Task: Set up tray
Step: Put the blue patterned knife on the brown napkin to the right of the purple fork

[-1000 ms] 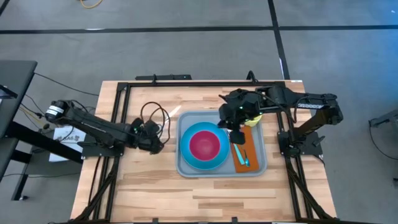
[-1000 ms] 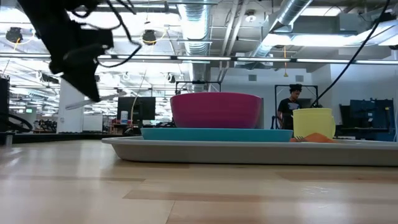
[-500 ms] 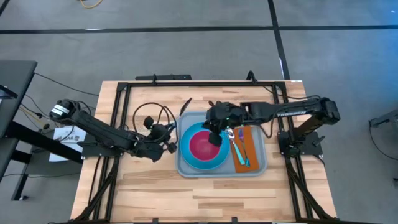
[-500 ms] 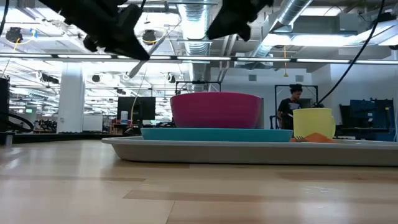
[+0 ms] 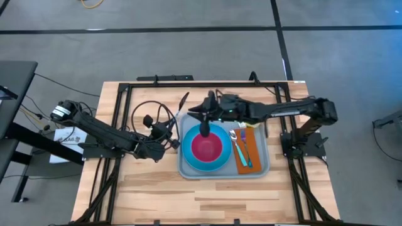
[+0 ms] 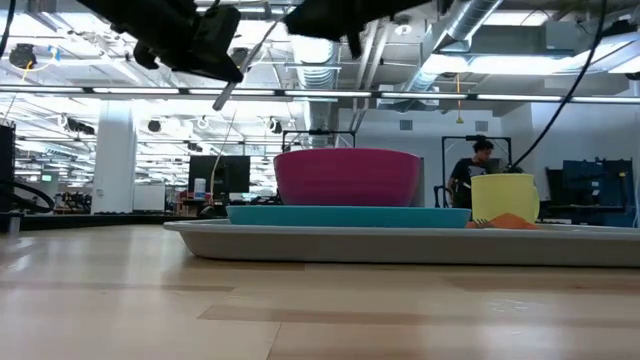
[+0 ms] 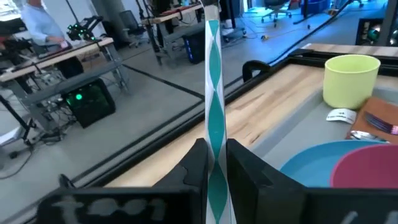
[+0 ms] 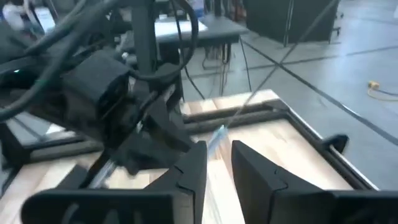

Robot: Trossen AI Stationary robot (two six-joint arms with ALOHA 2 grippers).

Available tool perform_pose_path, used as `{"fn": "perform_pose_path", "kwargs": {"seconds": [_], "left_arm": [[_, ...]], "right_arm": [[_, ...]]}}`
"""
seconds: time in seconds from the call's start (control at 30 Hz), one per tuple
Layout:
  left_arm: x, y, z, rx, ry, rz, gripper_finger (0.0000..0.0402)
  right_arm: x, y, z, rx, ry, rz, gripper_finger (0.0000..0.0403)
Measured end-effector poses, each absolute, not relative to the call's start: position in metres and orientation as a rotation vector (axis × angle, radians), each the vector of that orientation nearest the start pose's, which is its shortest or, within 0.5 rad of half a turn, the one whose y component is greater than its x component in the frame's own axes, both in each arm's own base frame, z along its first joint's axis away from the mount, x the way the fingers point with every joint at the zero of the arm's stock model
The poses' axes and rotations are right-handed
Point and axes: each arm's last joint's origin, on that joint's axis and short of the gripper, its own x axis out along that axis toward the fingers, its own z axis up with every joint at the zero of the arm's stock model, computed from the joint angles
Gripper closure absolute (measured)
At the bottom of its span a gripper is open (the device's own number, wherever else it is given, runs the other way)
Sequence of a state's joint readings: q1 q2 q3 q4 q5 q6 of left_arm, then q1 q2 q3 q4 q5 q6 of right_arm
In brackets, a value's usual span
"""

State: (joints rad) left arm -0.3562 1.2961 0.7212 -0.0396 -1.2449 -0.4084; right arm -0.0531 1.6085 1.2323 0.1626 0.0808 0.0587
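A knife with a teal-and-white patterned handle point(image 7: 212, 93) is held by my left gripper point(image 7: 216, 146), which hovers beside the tray's left edge point(image 5: 171, 137). The knife point(image 5: 183, 102) slants up toward the far edge. My right gripper point(image 8: 217, 152) is open and reaches across the tray's far left corner point(image 5: 196, 112), facing the left gripper, with the knife's thin line point(image 8: 249, 106) just ahead of its fingers. The grey-blue tray point(image 5: 260, 166) carries a blue plate point(image 5: 188, 157), a pink bowl point(image 5: 206, 145), an orange napkin point(image 5: 251, 147) with cutlery and a yellow-green cup point(image 7: 351, 81). My left gripper pinches the knife's lower part point(image 7: 216, 168) between its two fingers point(image 7: 199, 163). The knife runs on past the fingertips, lifted clear of the table, slanting up and toward the far edge. Its free upper end point(image 6: 268, 35) stands high above the table.
A black frame point(image 5: 163, 80) runs along the table's far and side edges. Cables point(image 5: 154, 113) loop above the left arm. Bare wood lies on the near side of the tray point(image 5: 201, 194). A person point(image 6: 470, 180) stands in the room beyond.
My left gripper has risen and moved toward the tray, tipping the knife from nearly level to a steep upward slant. My right gripper has swung from the tray's far right corner, over the bowl, toward the table's left, ending by the knife.
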Motion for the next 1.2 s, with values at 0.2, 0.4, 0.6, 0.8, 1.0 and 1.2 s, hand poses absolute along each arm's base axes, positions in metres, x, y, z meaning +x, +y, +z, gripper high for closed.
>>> {"fn": "perform_pose_path", "kwargs": {"seconds": [0.2,0.4,0.6,0.8,1.0,1.2], "left_arm": [[0.244,-0.062,0.231,0.117,0.273,0.914,0.0380],[0.243,-0.061,0.232,0.128,0.264,0.940,0.0380],[0.242,-0.060,0.232,0.156,0.241,1.009,0.0380],[0.242,-0.060,0.234,0.153,0.223,1.031,0.0380],[0.243,-0.060,0.235,0.126,0.211,1.011,0.0379],[0.244,-0.061,0.236,0.126,0.214,1.001,0.0379]], "right_arm": [[0.396,-0.037,0.284,0.080,0.236,-0.174,0.0307],[0.401,-0.041,0.296,0.064,0.088,-0.161,0.0275],[0.401,-0.037,0.297,0.057,0.075,-0.117,0.0246],[0.401,-0.038,0.296,0.055,0.085,-0.122,0.0233],[0.401,-0.039,0.308,0.052,-0.039,-0.143,0.0238],[0.401,-0.039,0.313,0.051,-0.087,-0.145,0.0244]]}}
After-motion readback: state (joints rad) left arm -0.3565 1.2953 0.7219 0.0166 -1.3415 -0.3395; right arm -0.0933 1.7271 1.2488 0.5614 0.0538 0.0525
